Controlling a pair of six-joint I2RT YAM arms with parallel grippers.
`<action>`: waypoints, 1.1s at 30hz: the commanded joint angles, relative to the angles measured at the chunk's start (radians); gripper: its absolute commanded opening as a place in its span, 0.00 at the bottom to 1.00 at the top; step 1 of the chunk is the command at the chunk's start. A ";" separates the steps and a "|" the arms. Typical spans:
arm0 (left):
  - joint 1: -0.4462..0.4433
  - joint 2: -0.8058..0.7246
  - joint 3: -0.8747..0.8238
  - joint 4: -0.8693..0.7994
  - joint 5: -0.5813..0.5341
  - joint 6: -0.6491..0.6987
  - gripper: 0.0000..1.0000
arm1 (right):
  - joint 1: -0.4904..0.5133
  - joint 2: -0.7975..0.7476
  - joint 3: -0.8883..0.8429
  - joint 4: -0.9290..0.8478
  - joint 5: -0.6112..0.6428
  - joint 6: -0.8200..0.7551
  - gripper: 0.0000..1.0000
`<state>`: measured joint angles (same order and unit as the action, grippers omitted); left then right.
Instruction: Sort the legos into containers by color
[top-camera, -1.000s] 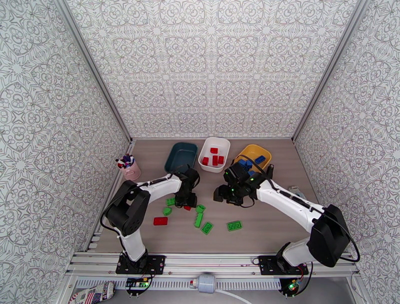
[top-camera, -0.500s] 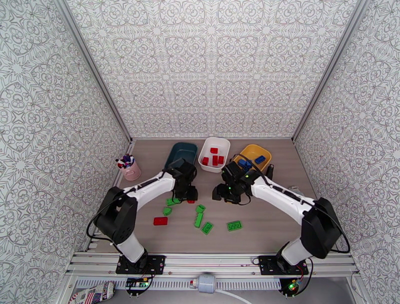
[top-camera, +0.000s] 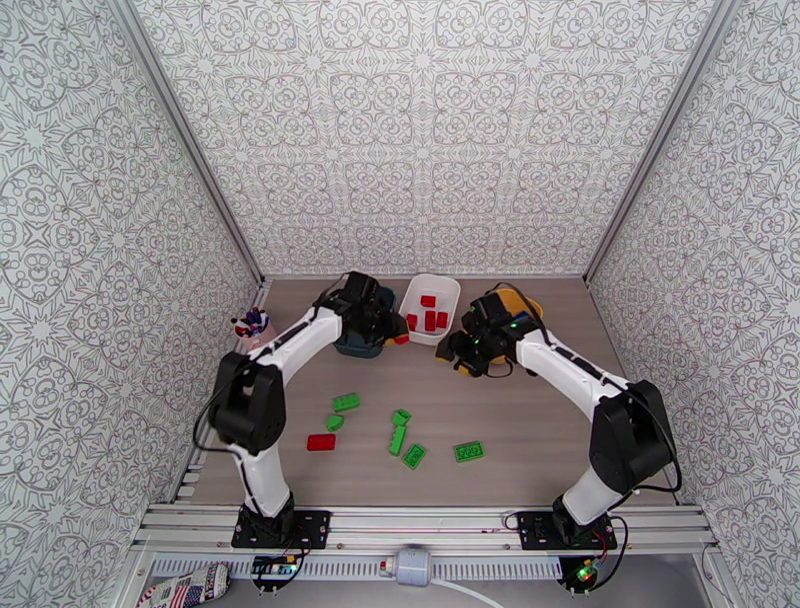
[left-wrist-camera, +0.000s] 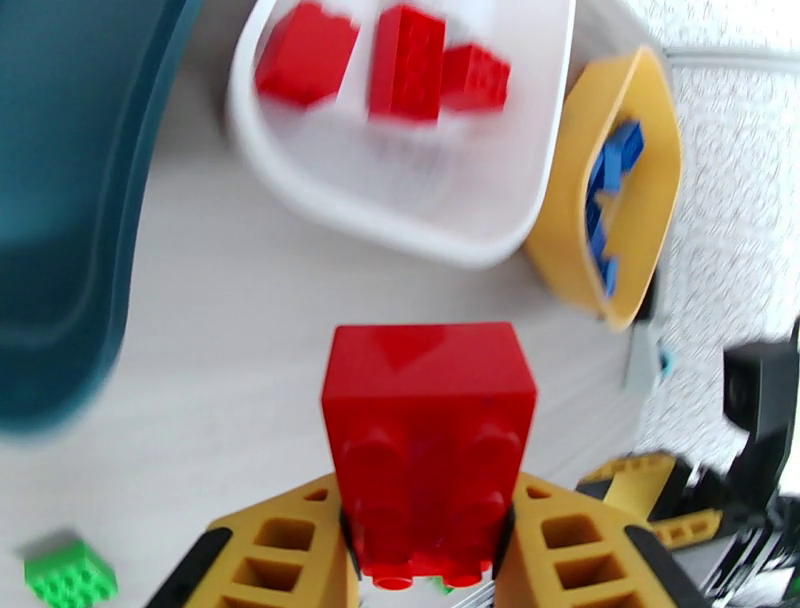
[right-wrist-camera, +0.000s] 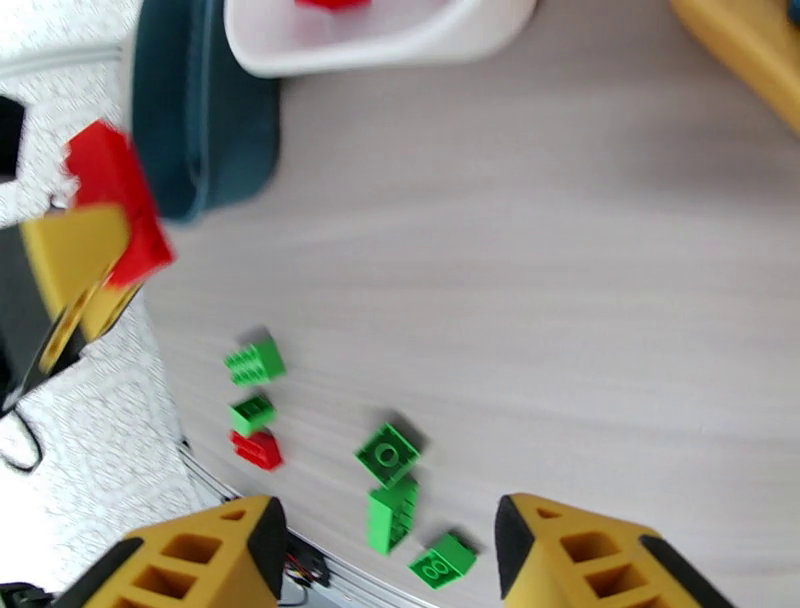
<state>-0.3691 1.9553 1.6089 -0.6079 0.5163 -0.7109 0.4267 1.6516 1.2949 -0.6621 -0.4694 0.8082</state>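
your left claw (left-wrist-camera: 425, 545) pinches red brick (left-wrist-camera: 428, 400) | white tray (left-wrist-camera: 430, 205) just ahead, carry it over | right claw (right-wrist-camera: 385, 555) spread, empty

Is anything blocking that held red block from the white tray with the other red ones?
Nothing visible does. The left gripper holds the red brick just short of the white tray, with bare table between; the teal tray sits off to one side.
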 joint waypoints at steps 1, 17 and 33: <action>-0.001 0.096 0.147 0.020 0.053 -0.054 0.36 | -0.025 -0.002 0.042 0.009 -0.042 0.016 0.60; -0.039 0.205 0.421 -0.123 -0.056 -0.021 0.73 | -0.062 -0.038 0.018 -0.047 -0.024 -0.025 0.61; -0.112 -0.489 -0.365 -0.334 -0.573 -0.145 0.77 | 0.105 -0.063 0.001 -0.182 0.138 -0.132 0.64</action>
<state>-0.4816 1.5497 1.3987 -0.8646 0.0532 -0.7532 0.4919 1.6085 1.3079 -0.8059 -0.3885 0.7044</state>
